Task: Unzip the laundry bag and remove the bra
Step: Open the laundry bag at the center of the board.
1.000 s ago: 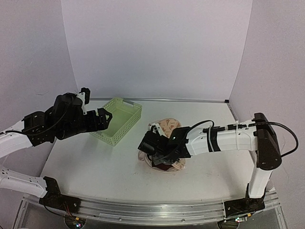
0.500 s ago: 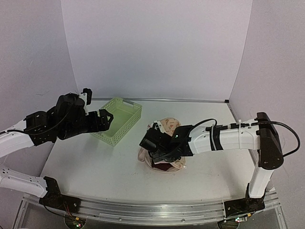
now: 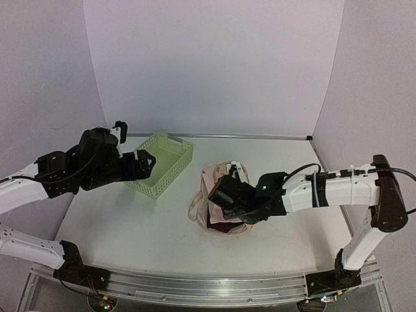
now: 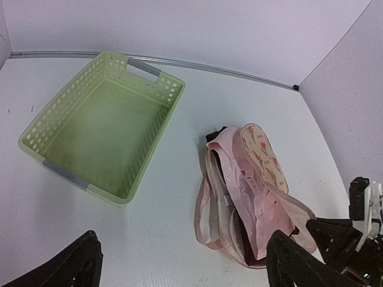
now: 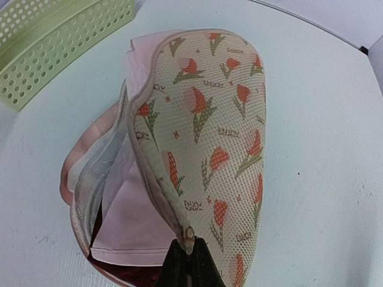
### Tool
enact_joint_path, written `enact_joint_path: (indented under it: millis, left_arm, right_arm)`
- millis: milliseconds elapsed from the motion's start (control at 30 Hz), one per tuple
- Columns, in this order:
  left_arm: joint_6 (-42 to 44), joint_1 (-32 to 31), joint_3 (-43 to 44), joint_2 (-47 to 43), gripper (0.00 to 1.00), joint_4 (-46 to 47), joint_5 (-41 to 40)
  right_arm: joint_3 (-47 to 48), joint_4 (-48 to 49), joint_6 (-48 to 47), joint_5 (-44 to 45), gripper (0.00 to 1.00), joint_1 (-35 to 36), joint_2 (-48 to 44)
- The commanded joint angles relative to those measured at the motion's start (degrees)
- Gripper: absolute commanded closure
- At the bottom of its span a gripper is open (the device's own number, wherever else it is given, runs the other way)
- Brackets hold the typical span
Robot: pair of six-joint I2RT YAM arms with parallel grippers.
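Table-centre, near the green basket (image 4: 173, 95): the right gripper (image 5: 187, 251) is clamping the edge of the laundry bag (image 5: 209, 131) and holding its printed flap raised. Unzipping looks nearly done. The maroon bra (image 5: 134, 278) is showing inside, awaiting a reach-in by the left gripper (image 3: 144, 162), which is hovering spread wide. Both wrist views are revealing the pinch.

walls (image 3: 208, 65): 3, pale lilac — plain | table (image 3: 130, 227): white | front rail (image 3: 195, 286): metal | light: even, soft
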Motion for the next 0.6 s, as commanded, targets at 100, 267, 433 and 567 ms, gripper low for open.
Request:
enact_joint_path:
  millis: [100, 267, 433, 567]
  left_arm:
    - [0.58, 0.34, 2.74, 1.21, 0.05, 2.55, 0.09]
    - [0.67, 0.34, 3.15, 1.66, 0.05, 2.69, 0.14]
    - [0.76, 0.42, 3.51, 2.26, 0.05, 2.8, 0.27]
    - [0.67, 0.42, 3.86, 2.82, 0.05, 2.91, 0.4]
  right_arm:
    - [-8.21, 2.82, 12.16, 6.21, 1.0, -0.28, -9.52]
    - [-13.86, 3.27, 20.61, 8.55, 1.0, -0.84, -14.68]
    - [-19.68, 3.39, 29.35, 9.92, 1.0, -2.21, -19.45]
    - [-23.13, 3.47, 33.32, 10.77, 1.0, -3.21, -21.8]
